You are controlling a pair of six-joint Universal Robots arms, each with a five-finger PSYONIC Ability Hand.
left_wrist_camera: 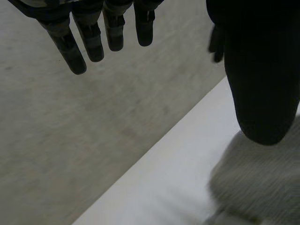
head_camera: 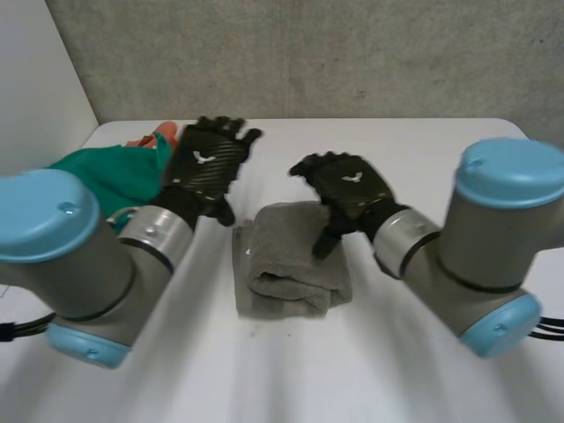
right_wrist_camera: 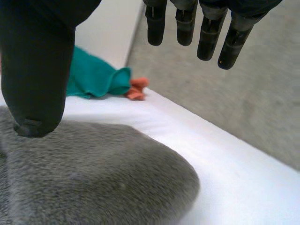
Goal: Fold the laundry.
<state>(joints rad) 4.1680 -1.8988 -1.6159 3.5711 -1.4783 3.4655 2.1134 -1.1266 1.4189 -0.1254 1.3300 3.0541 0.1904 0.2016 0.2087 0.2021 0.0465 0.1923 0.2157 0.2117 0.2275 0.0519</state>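
Note:
A folded grey towel [head_camera: 286, 260] lies in the middle of the white table [head_camera: 423, 141]. My right hand [head_camera: 348, 189] hovers over its far right corner, fingers straight and apart, holding nothing. Under that hand's thumb [right_wrist_camera: 35, 70] the grey towel [right_wrist_camera: 93, 173] spreads out. My left hand [head_camera: 207, 163] hangs open above the table to the left of the towel, between it and the teal cloth. Its fingers [left_wrist_camera: 93, 35] are straight and empty, with a corner of the grey towel [left_wrist_camera: 262, 183] below its thumb.
A teal cloth [head_camera: 110, 172] is bunched at the table's far left, with an orange cloth [head_camera: 154, 137] behind it; both also appear beyond the towel as the teal cloth [right_wrist_camera: 93, 75] and orange cloth [right_wrist_camera: 136, 89]. A grey concrete wall [head_camera: 308, 53] stands behind the table.

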